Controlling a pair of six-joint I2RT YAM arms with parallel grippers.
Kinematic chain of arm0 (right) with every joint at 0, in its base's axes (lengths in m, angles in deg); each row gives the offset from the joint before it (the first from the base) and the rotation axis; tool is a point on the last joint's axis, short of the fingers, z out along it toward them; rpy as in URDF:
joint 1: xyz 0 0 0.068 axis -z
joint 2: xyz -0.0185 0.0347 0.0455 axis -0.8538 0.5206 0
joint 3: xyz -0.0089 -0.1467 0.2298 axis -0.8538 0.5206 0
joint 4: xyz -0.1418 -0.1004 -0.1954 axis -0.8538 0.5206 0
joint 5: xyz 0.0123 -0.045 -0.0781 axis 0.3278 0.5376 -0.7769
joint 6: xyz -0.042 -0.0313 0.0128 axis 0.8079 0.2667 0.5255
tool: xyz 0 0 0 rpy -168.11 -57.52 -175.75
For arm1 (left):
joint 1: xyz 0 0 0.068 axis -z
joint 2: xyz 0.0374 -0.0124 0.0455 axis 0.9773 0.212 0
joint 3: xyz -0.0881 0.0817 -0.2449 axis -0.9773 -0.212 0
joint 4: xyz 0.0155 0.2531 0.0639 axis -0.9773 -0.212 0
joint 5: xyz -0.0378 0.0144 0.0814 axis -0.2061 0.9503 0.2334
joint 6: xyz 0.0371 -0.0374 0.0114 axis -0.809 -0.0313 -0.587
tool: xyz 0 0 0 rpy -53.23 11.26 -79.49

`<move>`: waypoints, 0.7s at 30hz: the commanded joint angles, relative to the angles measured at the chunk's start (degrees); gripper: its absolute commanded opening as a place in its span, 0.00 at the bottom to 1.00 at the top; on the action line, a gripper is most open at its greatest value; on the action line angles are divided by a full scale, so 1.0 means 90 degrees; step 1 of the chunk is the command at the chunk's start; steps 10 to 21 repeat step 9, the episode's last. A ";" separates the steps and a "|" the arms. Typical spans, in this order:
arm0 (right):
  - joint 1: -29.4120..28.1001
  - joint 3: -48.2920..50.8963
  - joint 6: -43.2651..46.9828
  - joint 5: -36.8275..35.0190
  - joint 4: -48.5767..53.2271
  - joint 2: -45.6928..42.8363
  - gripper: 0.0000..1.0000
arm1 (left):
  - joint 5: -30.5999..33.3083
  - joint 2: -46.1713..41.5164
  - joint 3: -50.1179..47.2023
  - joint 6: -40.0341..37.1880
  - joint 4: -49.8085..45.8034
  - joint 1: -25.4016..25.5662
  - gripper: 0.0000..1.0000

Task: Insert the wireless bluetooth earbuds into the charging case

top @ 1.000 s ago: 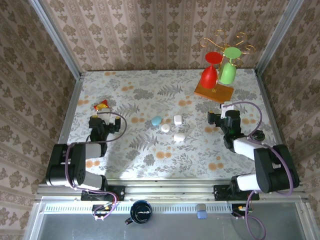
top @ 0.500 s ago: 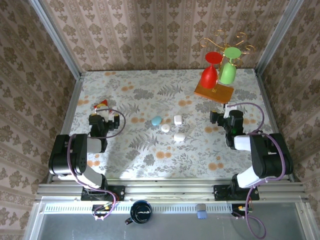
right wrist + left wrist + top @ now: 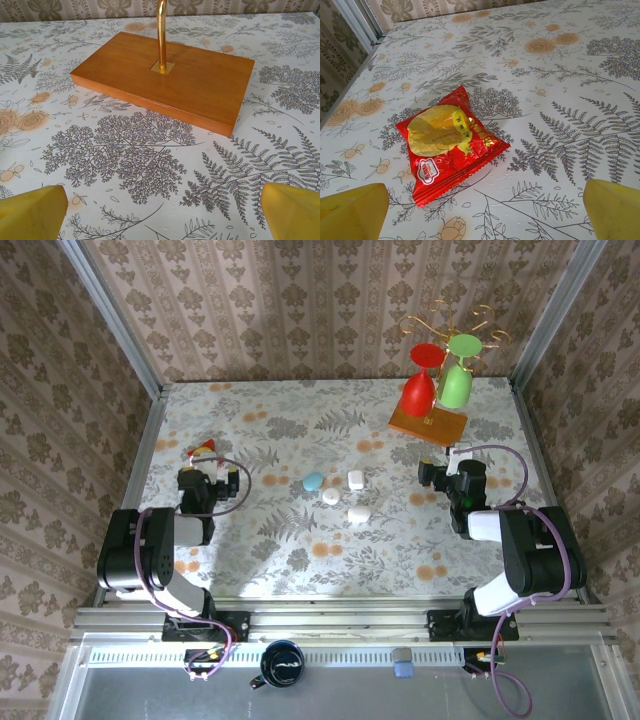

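The charging case (image 3: pixel 359 513), a small white oval pebble, lies near the table's middle with its lid down. The wireless bluetooth earbuds are out of view. My left gripper (image 3: pixel 203 466) rests low at the left of the table, open and far from the case; in the left wrist view its yellow fingertips (image 3: pixel 352 212) stand wide apart with a red and yellow snack packet ahead of them. My right gripper (image 3: pixel 455 458) sits at the right, also open, with its yellow fingertips (image 3: pixel 292 210) spread and nothing between them (image 3: pixel 162 215).
A light-blue case (image 3: pixel 314 481), a squarish white case (image 3: pixel 356 479) and a small round white case (image 3: pixel 331 496) lie just behind the charging case. A red and yellow snack packet (image 3: pixel 445 142) lies ahead of the left gripper. A wooden-based glass rack (image 3: pixel 165 80) stands ahead of the right gripper.
Both arms have drawn into a more folded posture since a second ago, the grippers shifting slightly. Both stay open. Nothing on the table has moved.
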 commanded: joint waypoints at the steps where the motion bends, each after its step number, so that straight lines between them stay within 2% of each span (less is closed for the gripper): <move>1: -0.0027 0.0005 -0.0044 0.0007 -0.0245 0.0040 1.00 | 0.0054 0.0022 0.0143 0.0077 0.0168 -0.0023 1.00; 21: -0.0040 0.0022 -0.0034 -0.0003 -0.0274 0.0036 1.00 | -0.0012 0.0015 0.0143 0.0094 0.0165 -0.0053 1.00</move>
